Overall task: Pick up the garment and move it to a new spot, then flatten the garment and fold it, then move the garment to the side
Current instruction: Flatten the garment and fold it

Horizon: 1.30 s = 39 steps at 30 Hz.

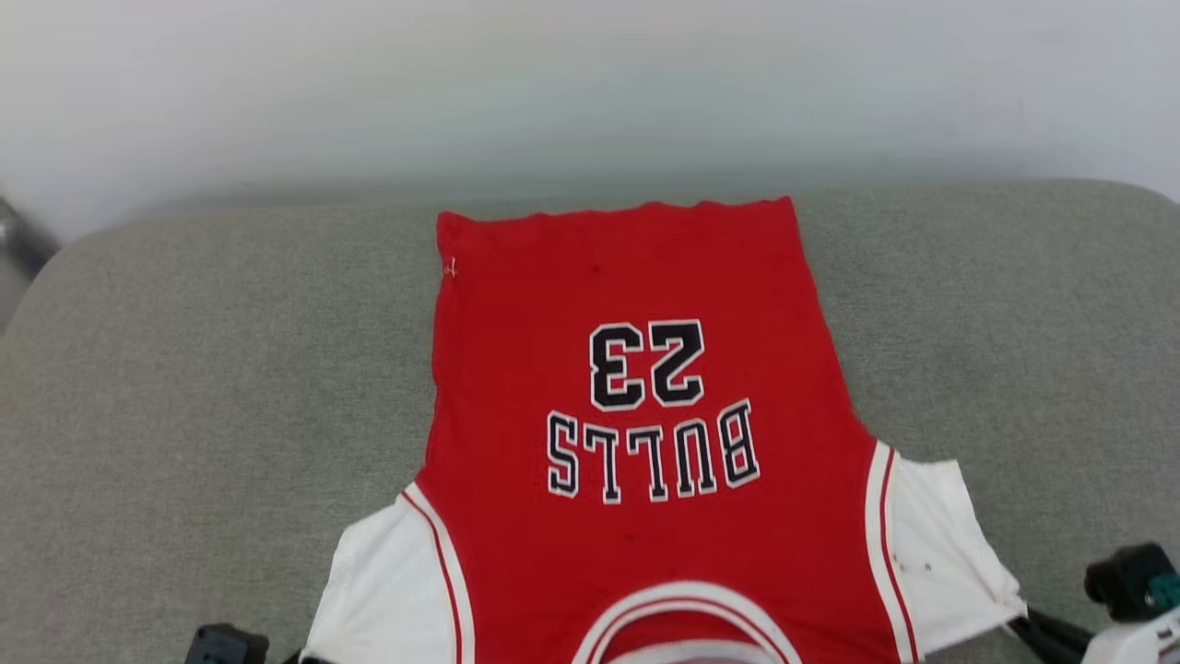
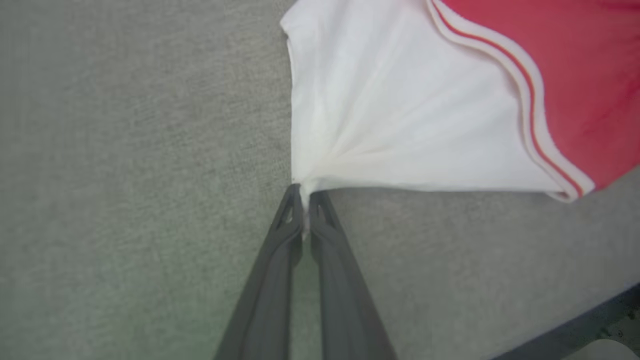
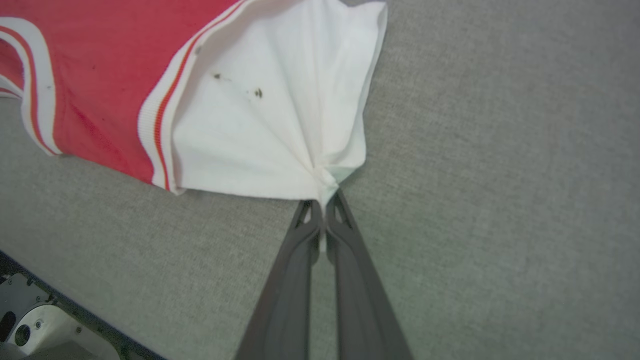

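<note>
The garment (image 1: pixel 645 369), a red jersey with white sleeves, lies spread flat on the grey padded surface (image 1: pixel 184 415). Its black lettering faces up, its hem points away from me and its collar lies at the near edge. In the left wrist view my left gripper (image 2: pixel 305 192) is shut on the outer corner of a white sleeve (image 2: pixel 400 125), and the cloth puckers into the fingertips. My right gripper (image 3: pixel 325 197) is shut the same way on the corner of the other sleeve (image 3: pixel 265 130), which has a few small dark specks. That grip also appears at the head view's lower right, at the right gripper (image 1: pixel 1021 616).
A pale wall (image 1: pixel 590 92) runs behind the surface's far edge. The near edge of the surface (image 2: pixel 575 325) lies close behind both wrists, with part of the robot's white base (image 3: pixel 30 335) below it. Bare grey padding flanks the jersey on both sides.
</note>
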{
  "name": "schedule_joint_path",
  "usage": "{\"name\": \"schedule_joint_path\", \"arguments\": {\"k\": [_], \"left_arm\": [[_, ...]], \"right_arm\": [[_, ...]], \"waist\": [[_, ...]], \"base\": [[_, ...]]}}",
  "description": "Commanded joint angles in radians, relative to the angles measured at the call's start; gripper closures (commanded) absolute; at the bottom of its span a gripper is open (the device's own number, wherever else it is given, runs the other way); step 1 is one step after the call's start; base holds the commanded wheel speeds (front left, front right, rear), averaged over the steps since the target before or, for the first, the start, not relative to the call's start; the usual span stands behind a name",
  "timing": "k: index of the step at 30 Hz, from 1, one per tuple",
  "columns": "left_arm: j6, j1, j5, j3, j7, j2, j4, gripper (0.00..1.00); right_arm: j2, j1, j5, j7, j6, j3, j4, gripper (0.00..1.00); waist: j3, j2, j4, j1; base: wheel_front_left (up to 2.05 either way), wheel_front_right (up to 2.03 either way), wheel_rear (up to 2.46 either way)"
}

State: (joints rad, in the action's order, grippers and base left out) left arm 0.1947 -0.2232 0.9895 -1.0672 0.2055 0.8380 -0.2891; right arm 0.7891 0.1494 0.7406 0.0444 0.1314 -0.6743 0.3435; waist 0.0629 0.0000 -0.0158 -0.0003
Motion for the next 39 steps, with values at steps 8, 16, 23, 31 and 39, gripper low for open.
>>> {"name": "schedule_joint_path", "arguments": {"k": [8, 16, 23, 31, 39], "left_arm": [[0.076, 0.118, 0.024, -0.021, -0.004, 0.049, 0.083, 1.00], [0.114, 0.097, 0.004, -0.017, -0.007, 0.057, 0.157, 1.00], [0.143, 0.055, -0.031, -0.011, -0.015, 0.058, 0.223, 1.00], [0.166, -0.028, -0.101, -0.004, -0.027, 0.065, 0.299, 1.00], [0.174, -0.122, -0.176, 0.006, -0.018, 0.049, 0.354, 1.00]], "right_arm": [[-0.026, -0.304, -0.074, 0.136, -0.001, 0.195, -0.173, 1.00], [-0.092, -0.383, -0.190, 0.276, -0.001, 0.402, -0.347, 0.00], [-0.056, -0.277, -0.245, 0.345, -0.001, 0.591, -0.499, 0.00], [0.037, 0.088, -0.152, 0.472, -0.001, 0.645, -0.509, 0.00], [0.120, 0.522, -0.062, 0.830, -0.001, 0.432, -0.397, 0.00]], "waist": [[-0.023, 0.0000, 0.008, 0.0003], [-0.005, 0.0000, 0.013, 0.0003], [0.034, 0.0000, 0.035, 0.0003], [0.164, 0.0000, 0.104, 0.0003], [0.339, 0.0000, 0.192, 0.0003]], "base": [[0.00, 0.00, 0.00], [0.00, 0.00, 0.00], [0.00, 0.00, 0.00], [0.00, 0.00, 0.00], [0.00, 0.00, 0.00]]}}
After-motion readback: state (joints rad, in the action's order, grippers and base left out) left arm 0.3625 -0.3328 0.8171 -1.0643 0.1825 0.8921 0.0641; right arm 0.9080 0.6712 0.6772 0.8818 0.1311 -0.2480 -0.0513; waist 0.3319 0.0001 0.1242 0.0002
